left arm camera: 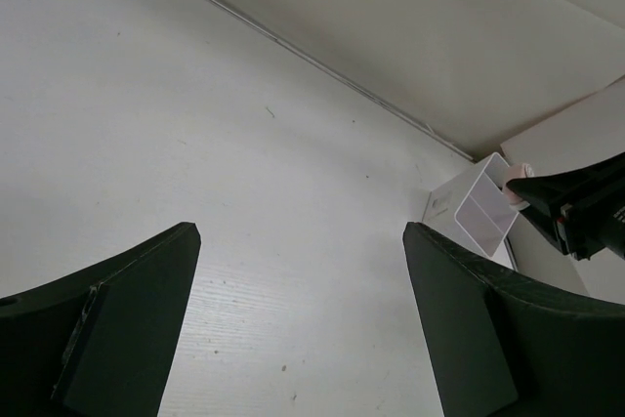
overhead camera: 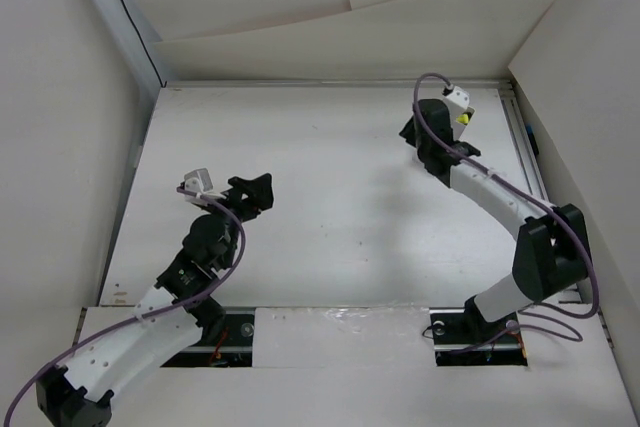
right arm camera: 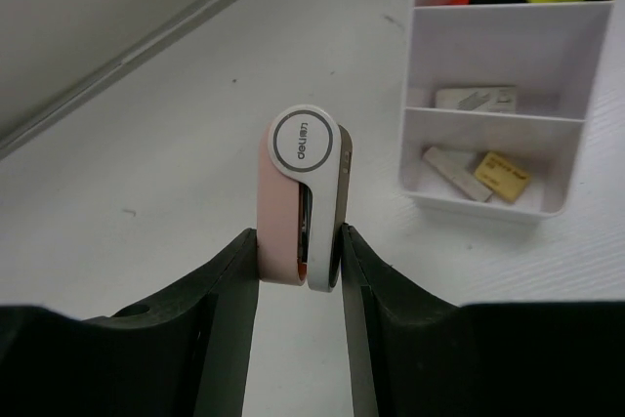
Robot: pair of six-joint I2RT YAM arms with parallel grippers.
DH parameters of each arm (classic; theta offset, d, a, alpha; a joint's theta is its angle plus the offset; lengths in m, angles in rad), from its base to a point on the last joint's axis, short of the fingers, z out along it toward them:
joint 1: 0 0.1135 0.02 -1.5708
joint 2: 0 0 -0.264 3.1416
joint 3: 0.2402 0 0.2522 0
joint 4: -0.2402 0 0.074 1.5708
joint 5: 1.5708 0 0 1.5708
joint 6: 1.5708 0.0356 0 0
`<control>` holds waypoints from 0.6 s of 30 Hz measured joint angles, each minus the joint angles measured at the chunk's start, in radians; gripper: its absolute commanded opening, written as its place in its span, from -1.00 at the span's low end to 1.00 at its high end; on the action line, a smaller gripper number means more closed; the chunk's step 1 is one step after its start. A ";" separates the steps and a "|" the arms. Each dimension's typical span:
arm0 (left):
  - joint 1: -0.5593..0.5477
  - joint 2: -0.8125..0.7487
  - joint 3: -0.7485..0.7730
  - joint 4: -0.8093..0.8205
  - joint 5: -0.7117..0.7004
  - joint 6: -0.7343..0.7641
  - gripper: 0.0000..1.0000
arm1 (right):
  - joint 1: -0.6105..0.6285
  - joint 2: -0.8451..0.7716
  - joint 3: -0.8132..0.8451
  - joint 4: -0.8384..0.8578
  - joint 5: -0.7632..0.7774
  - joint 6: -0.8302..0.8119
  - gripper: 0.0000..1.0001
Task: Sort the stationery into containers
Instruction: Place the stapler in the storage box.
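Stationery piece (right arm camera: pixel 301 207), pink-white, pinched by the half-closed right tool (right arm camera: pixel 298 241), long axis 12 to 6, logo end at 12, hung at 9 o'clock of the tray (right arm camera: pixel 483 207), its small flat pieces (right arm camera: pixel 479 168) shown only by the right wrist view, left tool (left arm camera: pixel 303 231) gaped wide, empty

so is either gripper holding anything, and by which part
The right gripper pinches a small pink-and-white stapler-like piece by its lower sides; the left gripper is open and empty.
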 measured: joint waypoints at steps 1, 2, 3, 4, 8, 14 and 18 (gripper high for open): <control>0.000 0.004 0.000 0.003 0.003 0.000 0.67 | -0.031 -0.008 -0.008 0.003 -0.016 -0.002 -0.46; 0.000 0.007 0.000 0.005 0.006 0.000 0.67 | -0.055 -0.014 -0.017 0.003 -0.029 -0.004 -0.46; 0.000 0.010 0.000 0.004 0.010 0.000 0.67 | -0.077 -0.020 -0.026 0.002 -0.041 -0.008 -0.46; 0.000 0.011 0.000 0.005 0.013 0.000 0.67 | -0.099 -0.024 -0.035 0.001 -0.061 -0.011 -0.46; 0.000 0.018 0.000 0.015 0.017 0.001 0.67 | -0.193 -0.024 -0.047 0.000 -0.171 -0.017 -0.46; 0.000 0.031 0.000 0.022 0.026 0.008 0.67 | -0.324 -0.010 -0.047 0.001 -0.304 -0.019 -0.46; 0.000 0.038 0.000 0.023 0.030 0.008 0.67 | -0.362 0.036 -0.043 0.003 -0.394 -0.018 -0.46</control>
